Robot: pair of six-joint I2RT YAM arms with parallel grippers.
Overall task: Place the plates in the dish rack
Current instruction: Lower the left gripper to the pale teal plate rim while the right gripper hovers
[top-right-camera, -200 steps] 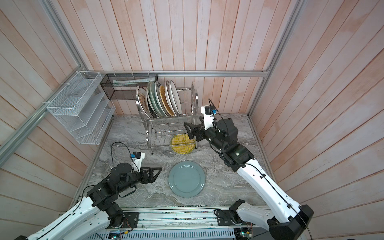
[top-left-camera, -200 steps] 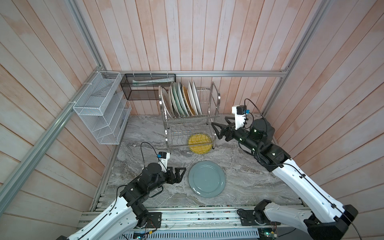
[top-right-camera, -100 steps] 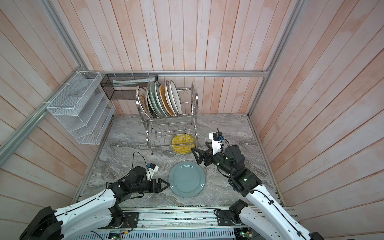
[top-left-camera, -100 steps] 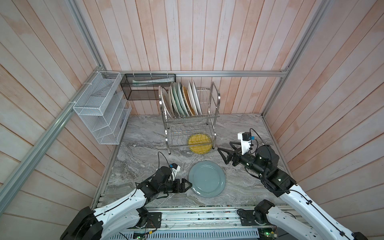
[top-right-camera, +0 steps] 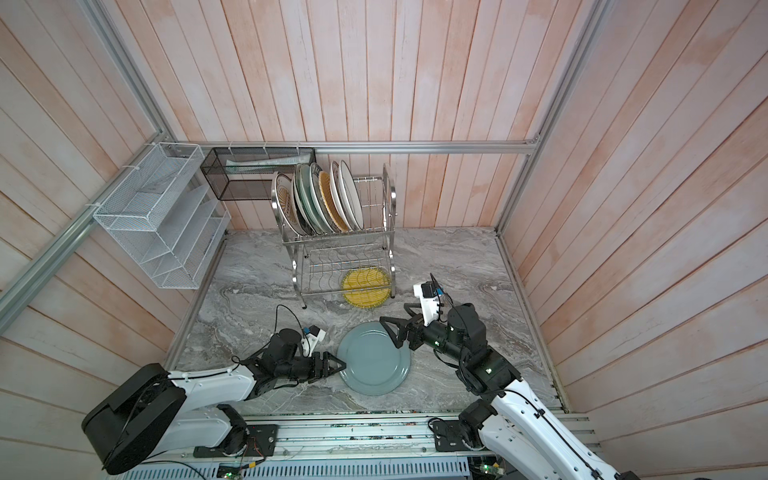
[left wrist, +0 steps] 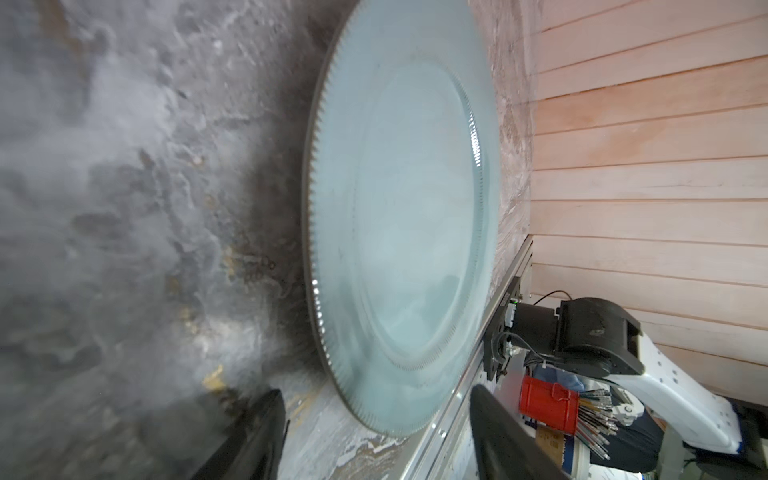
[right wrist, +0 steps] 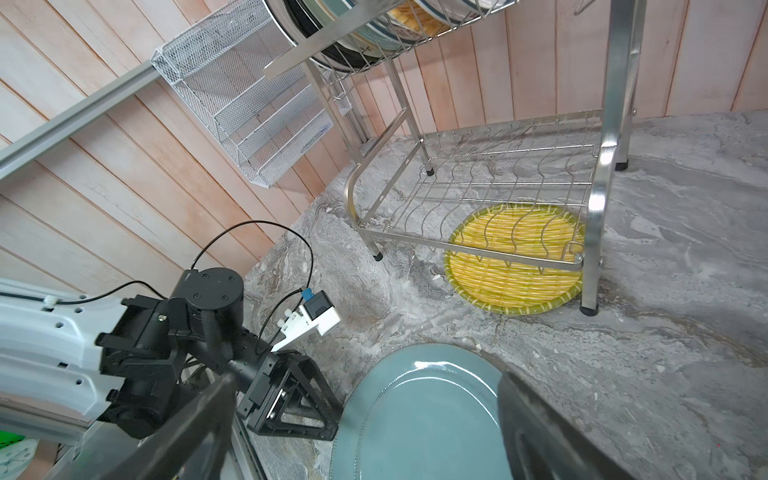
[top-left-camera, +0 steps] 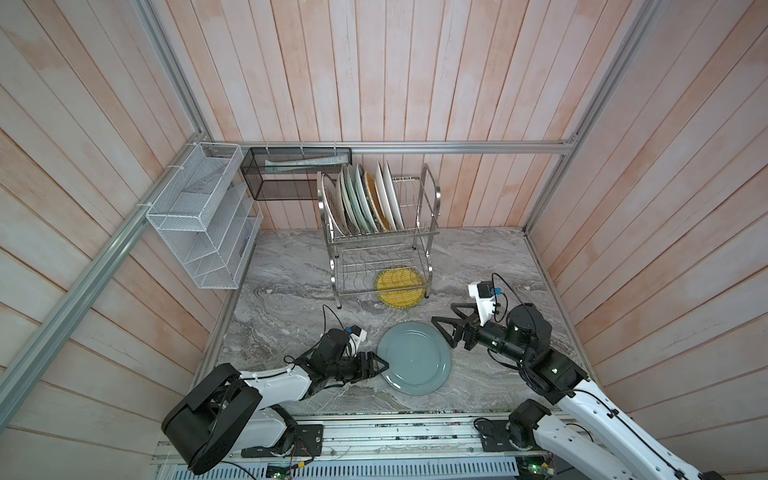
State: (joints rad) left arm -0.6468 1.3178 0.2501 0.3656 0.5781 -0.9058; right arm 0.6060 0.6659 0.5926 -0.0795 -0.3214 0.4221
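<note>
A grey-blue plate (top-left-camera: 414, 358) (top-right-camera: 374, 359) lies flat on the marble table. My left gripper (top-left-camera: 384, 365) (left wrist: 376, 390) is low at its left rim, open, one finger near the table and one above the rim; the jaws are not touching it. My right gripper (top-left-camera: 443, 312) (right wrist: 365, 377) hovers wide open over the plate's far right rim. The dish rack (top-left-camera: 432, 183) (top-right-camera: 390, 183) stands at the back with several plates (top-left-camera: 361, 203) upright in its top tier. A yellow woven plate (top-left-camera: 401, 286) (right wrist: 515, 266) lies on the table under the lower tier.
A white mesh organiser (top-left-camera: 203, 220) and a black mesh basket (top-left-camera: 291, 174) hang on the back-left walls. An aluminium rail (top-left-camera: 374, 436) runs along the table's front edge, just in front of the grey-blue plate. Wooden walls close in three sides.
The right arm came down and forward from the rack to the grey-blue plate's right rim, still open. The left gripper slid right to the plate's left rim and its jaws narrowed.
</note>
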